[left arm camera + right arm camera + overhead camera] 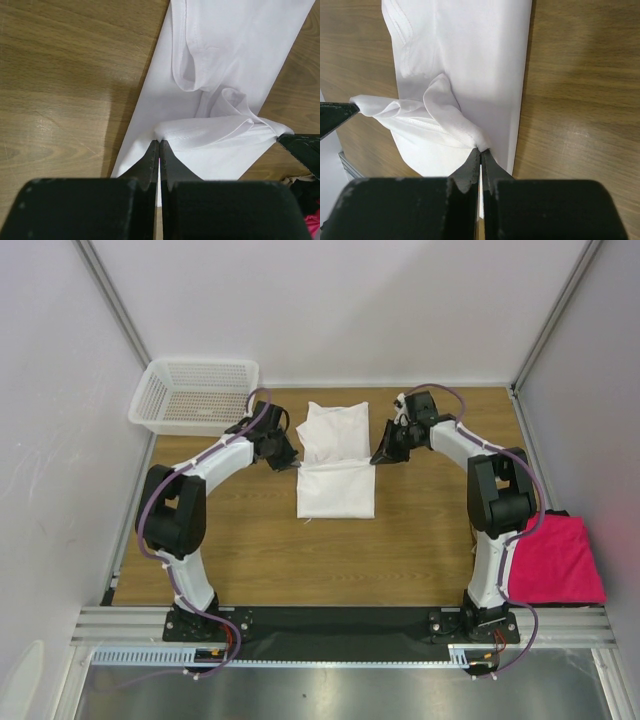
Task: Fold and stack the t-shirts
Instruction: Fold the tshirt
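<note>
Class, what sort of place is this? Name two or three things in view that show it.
Probably a robotics lab test cell, not a home: a left arm and right arm bolted to a metal rail, plain white walls boxing in the wooden table, and a white t-shirt as practice material.

No readable writing in any view.
We can make out no words, brands, numbers or signs on the white t-shirt (335, 490), the magenta-pink t-shirt (556, 562), the white mesh basket (195, 395) or the wooden table (250, 540).
</note>
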Available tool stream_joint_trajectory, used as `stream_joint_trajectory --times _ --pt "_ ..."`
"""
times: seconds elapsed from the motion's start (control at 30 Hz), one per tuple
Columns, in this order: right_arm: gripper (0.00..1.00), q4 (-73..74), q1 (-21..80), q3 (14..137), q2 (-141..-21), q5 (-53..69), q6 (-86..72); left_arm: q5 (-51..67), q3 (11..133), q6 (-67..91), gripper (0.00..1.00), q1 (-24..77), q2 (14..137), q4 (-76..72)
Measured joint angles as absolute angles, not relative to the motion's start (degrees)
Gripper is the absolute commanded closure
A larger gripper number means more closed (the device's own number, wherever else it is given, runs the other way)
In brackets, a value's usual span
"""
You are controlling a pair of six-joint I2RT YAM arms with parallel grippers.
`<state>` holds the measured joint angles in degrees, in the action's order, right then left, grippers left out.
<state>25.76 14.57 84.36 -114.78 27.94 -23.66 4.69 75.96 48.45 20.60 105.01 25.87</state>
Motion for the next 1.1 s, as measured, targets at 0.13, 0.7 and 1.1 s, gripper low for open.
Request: stream_joint_trajectory --times 0.13,0.7,1.1 --pt "1.0 25.9 14.6 85.3 -115.1 27.9 -23.4 4.7 76.0 48.4 1.0 20.6 105.1 25.4" --pt "0.43 27.1 14.6 99.1 -120.6 27.9 -22.7 4.6 92.4 42.8 0.36 19.3 112.0 24.8" --pt "0.59 21.7 18.0 89.5 -114.3 30.4 -24.1 13.9 78.3 37.7 0.39 19.0 101.3 16.7"
